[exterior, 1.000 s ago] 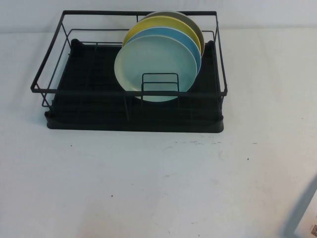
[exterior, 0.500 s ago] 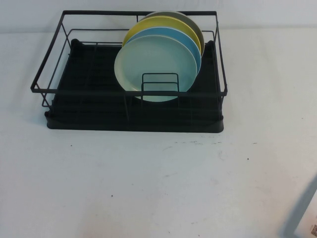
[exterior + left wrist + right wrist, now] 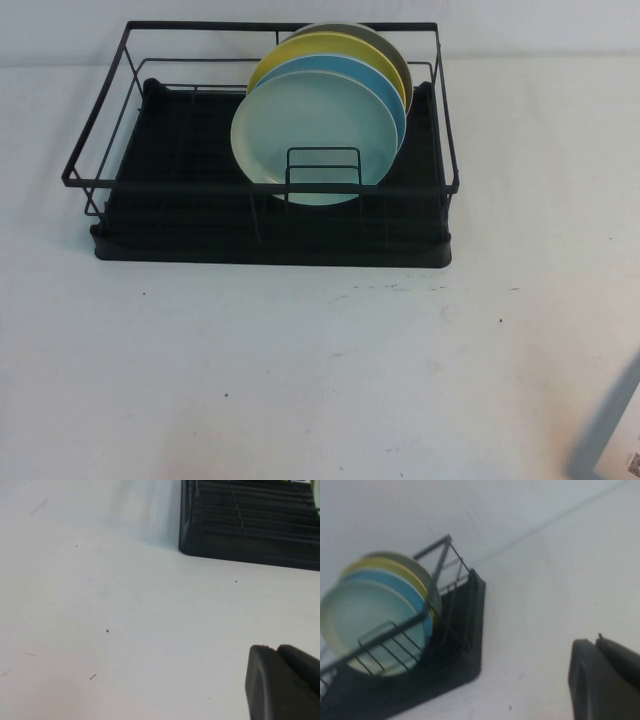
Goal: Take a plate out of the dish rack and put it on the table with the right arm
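The pale mint-green plate (image 3: 315,135) stands on edge at the front of a stack in the black wire dish rack (image 3: 180,184), behind the small wire divider. It also shows in the right wrist view (image 3: 365,615). My right gripper (image 3: 596,641) is shut and empty, low over the white table (image 3: 300,380), well off to the right of the rack (image 3: 465,645). My left gripper (image 3: 275,649) is shut and empty over the table, near the rack's left front corner (image 3: 240,530). Neither gripper shows in the high view.
A sky-blue plate (image 3: 390,95), a yellow plate (image 3: 300,48) and a grey-olive plate (image 3: 398,52) stand behind the mint one. The rack's left half holds nothing. A grey slanted shape (image 3: 605,430) sits at the table's near right corner.
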